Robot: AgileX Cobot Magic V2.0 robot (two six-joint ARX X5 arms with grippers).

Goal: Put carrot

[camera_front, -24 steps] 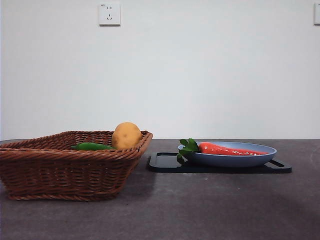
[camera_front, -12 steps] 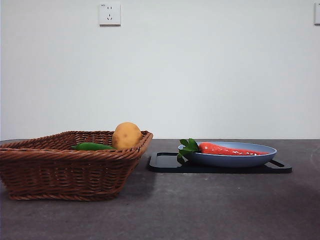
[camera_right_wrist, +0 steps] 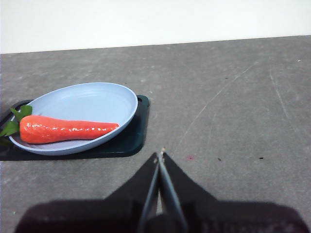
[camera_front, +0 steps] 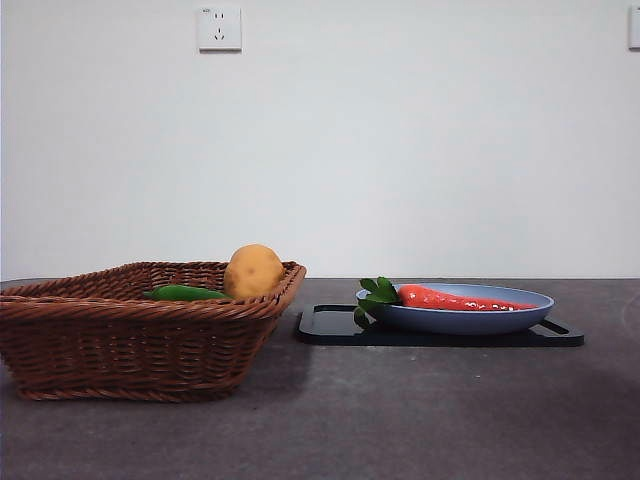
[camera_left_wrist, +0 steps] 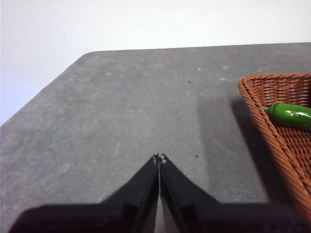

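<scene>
Carrot (camera_right_wrist: 68, 130) lies in plate (camera_right_wrist: 104, 94), at 10 o'clock from right gripper (camera_right_wrist: 160, 156), jaws clenched, empty. Open first, grasp mid-body crosswise. Left gripper (camera_left_wrist: 159, 157) clenched, idle.

Red-orange carrot (camera_front: 462, 299) (green leaves) on a pale blue plate (camera_front: 470, 320), black tray (camera_front: 330, 328); brown woven basket (camera_front: 130, 345), tan potato (camera_front: 252, 271)

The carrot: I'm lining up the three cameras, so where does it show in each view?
Front view: the carrot lies in the blue plate, right of centre.
Left wrist view: not in it.
Right wrist view: carrot lies on the plate, at the left.
Shared landmark: the black tray under the plate.
</scene>
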